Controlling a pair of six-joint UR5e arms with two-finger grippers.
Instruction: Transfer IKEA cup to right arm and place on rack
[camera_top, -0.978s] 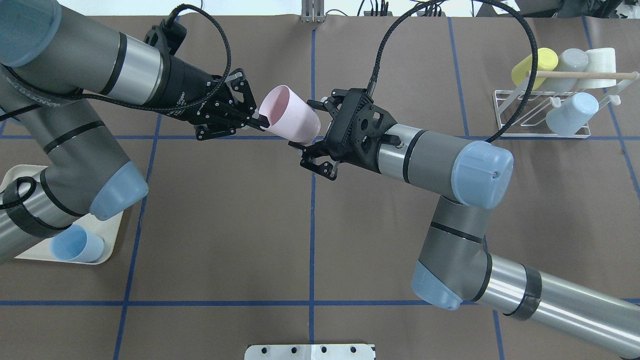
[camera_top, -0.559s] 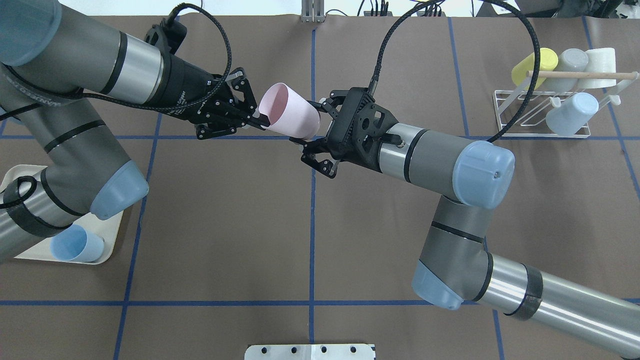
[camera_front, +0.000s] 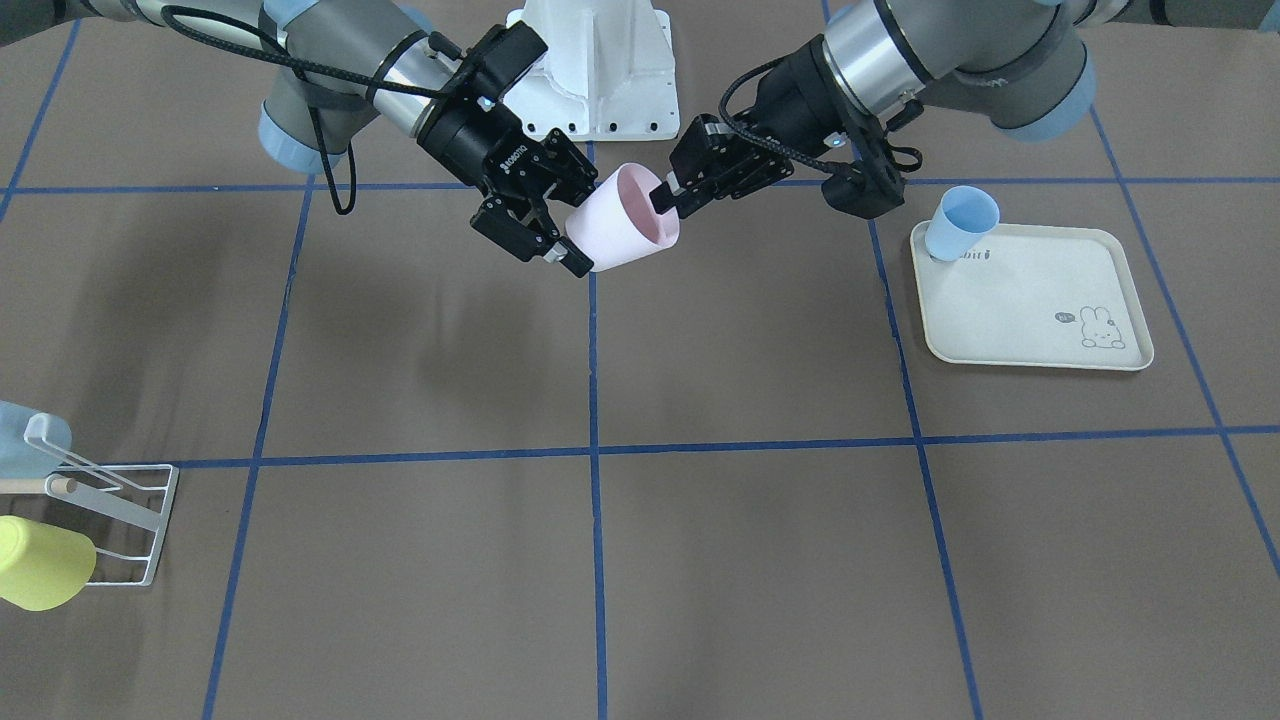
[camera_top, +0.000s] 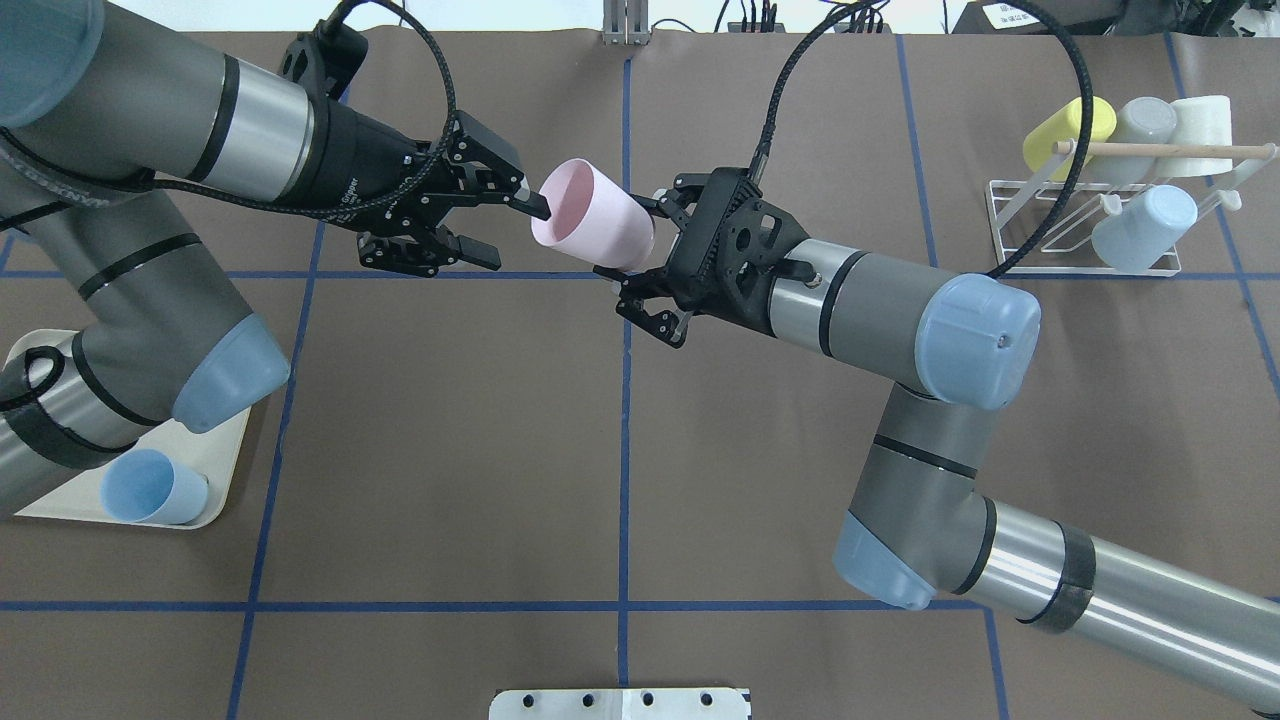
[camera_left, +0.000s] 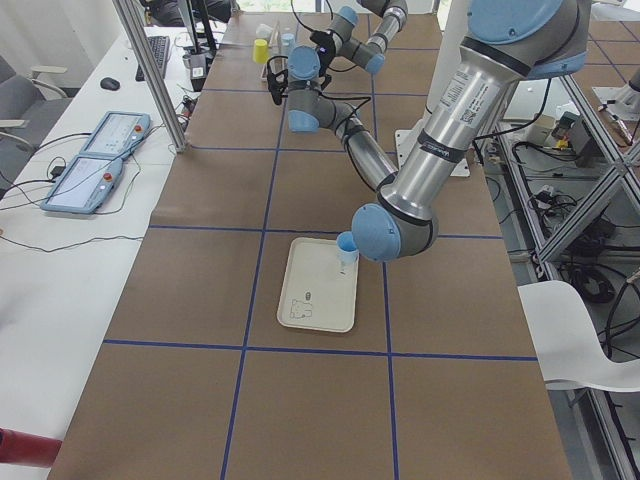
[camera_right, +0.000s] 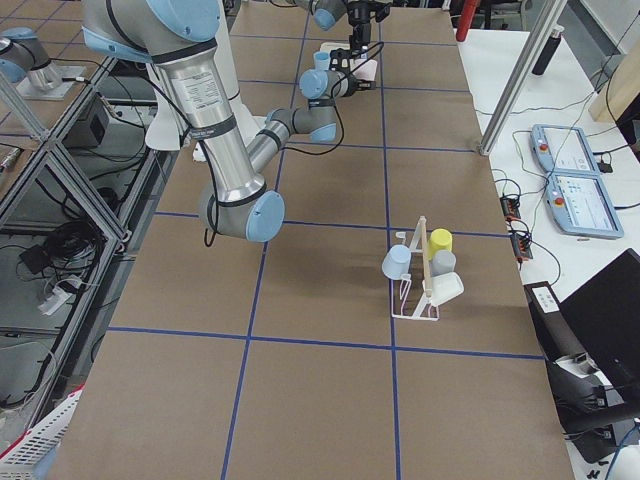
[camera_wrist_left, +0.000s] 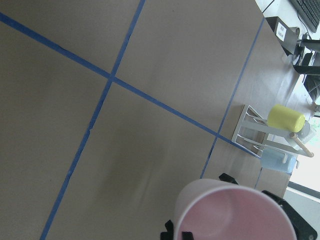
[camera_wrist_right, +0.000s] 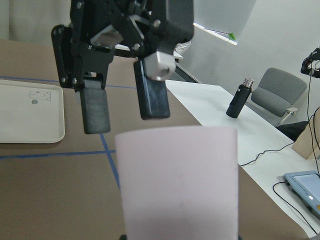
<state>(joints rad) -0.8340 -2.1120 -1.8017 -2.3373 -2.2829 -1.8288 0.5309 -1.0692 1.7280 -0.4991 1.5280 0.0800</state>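
IKEA cup (camera_top: 593, 215) was just released by the opened left pincer (camera_top: 515, 237); it's clenched in the right pincer (camera_top: 640, 245), rack (camera_top: 1040, 235) next.

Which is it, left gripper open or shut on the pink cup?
Open. Left gripper fingers stand spread, not pinching the rim; the right gripper holds the pink cup.

The left arm (camera_top: 150, 110) and right arm (camera_top: 880, 310) are grey tubes with silver bands and light-blue round caps. Black woven cables (camera_top: 1075, 120) loop to the black left gripper (camera_top: 517, 237) and right gripper (camera_top: 632, 245), with white letters.
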